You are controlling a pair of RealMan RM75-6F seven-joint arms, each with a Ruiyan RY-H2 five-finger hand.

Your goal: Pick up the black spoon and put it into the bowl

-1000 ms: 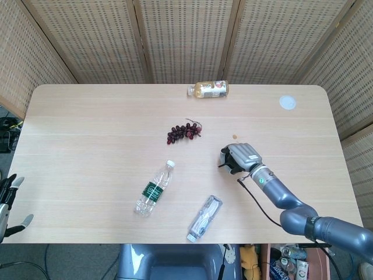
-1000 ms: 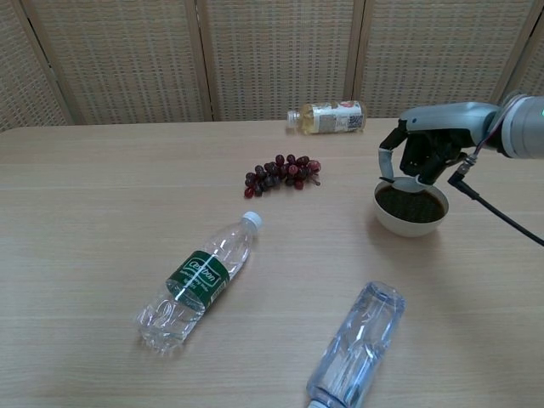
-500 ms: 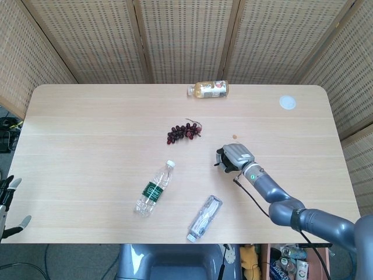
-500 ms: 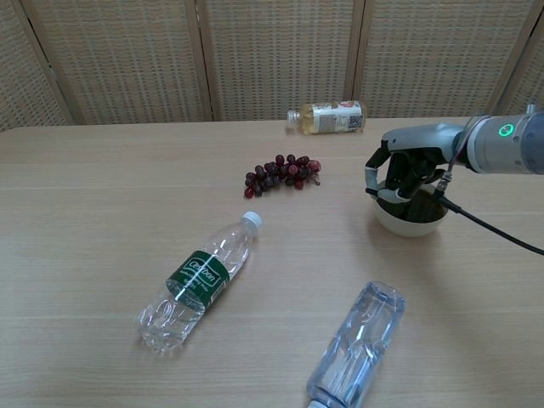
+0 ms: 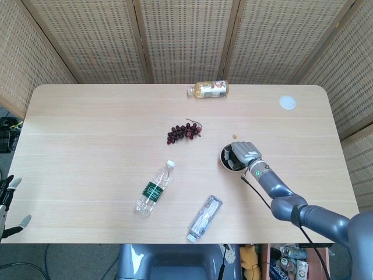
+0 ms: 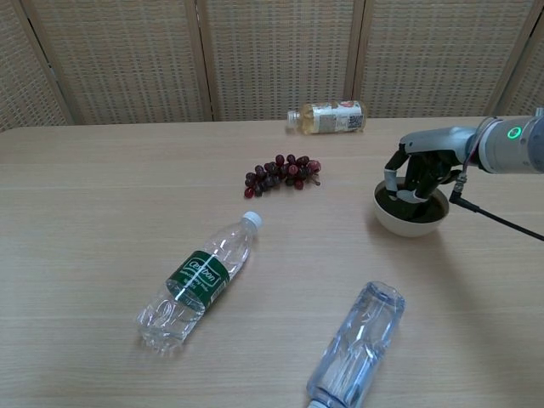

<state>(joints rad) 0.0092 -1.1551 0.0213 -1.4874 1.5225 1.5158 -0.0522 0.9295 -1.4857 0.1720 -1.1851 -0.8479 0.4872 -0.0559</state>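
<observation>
The white bowl (image 6: pixel 410 221) with a dark inside stands right of the table's middle; in the head view the bowl (image 5: pixel 226 158) is mostly covered. My right hand (image 6: pixel 421 168) hangs over it, fingers curled down into it. The same right hand (image 5: pixel 242 154) covers the bowl from above in the head view. It grips the black spoon (image 6: pixel 412 193), which shows only as a dark shape under the palm and blends into the bowl's inside. My left hand (image 5: pixel 10 204) is at the far left edge, off the table, fingers apart and holding nothing.
A bunch of dark grapes (image 6: pixel 280 172) lies left of the bowl. A green-labelled water bottle (image 6: pixel 201 276) and a clear bottle (image 6: pixel 357 344) lie toward the front. A yellow drink bottle (image 6: pixel 330 116) lies at the back. A white disc (image 5: pixel 287 102) sits far right.
My right hand dipped low and left into the bowl half a second ago, then shifted back to the right over it. The left hand barely moved.
</observation>
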